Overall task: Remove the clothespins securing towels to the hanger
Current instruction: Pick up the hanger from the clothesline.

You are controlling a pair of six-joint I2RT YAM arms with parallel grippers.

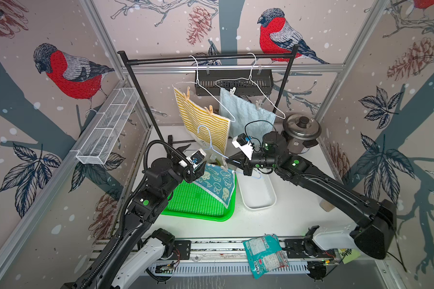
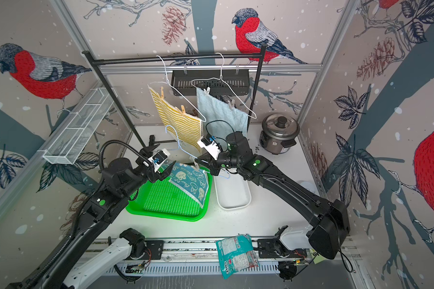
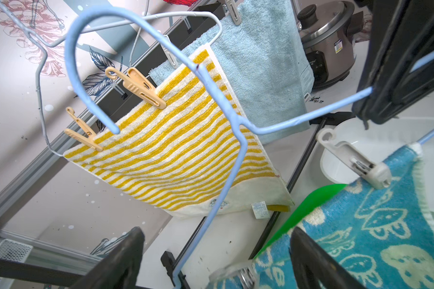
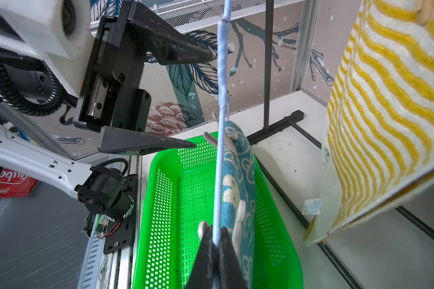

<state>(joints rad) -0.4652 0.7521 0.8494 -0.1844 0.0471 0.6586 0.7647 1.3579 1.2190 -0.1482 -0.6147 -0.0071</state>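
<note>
My right gripper [image 4: 216,234] is shut on the wire of a blue hanger [image 1: 211,147], which it holds over the green basket. The teal-blue towel [image 1: 218,181] hangs from this hanger, pinned by a grey clothespin [image 3: 353,160] and a clear one [image 3: 236,274]. My left gripper [image 3: 216,235] stands open, its jaws on either side of the clear clothespin without touching it. On the black rail [image 1: 206,58], white hangers carry the yellow striped towel [image 1: 206,125] with two tan clothespins [image 3: 138,87] and the light-blue towel [image 1: 243,115] with two white clothespins [image 1: 232,91].
A green basket [image 1: 198,207] sits under the teal towel, a white tub [image 1: 257,195] to its right. A rice cooker [image 1: 301,132] stands at the back right. A white mesh shelf [image 1: 108,127] hangs on the left wall. A snack packet [image 1: 264,254] lies on the front rail.
</note>
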